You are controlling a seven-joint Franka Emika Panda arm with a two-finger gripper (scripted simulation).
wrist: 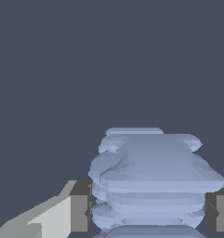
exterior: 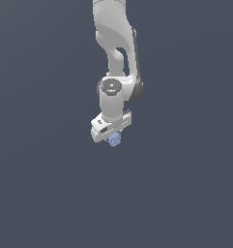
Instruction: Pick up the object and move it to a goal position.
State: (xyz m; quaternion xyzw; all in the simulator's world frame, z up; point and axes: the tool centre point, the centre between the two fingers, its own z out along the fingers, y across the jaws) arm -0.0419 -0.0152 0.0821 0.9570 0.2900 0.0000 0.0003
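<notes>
The object [exterior: 115, 140] is a small pale blue, ridged, lumpy block. In the exterior view it sits just under the white gripper [exterior: 114, 137], near the middle of the picture. In the wrist view the object [wrist: 150, 176] fills the space between the two fingers [wrist: 78, 207], whose dark pads press against its two sides. The gripper is shut on the object. The white arm reaches down from the top of the exterior view.
Only a plain dark grey-blue background [exterior: 40, 193] shows around the arm in both views. No other object, container or edge is in view.
</notes>
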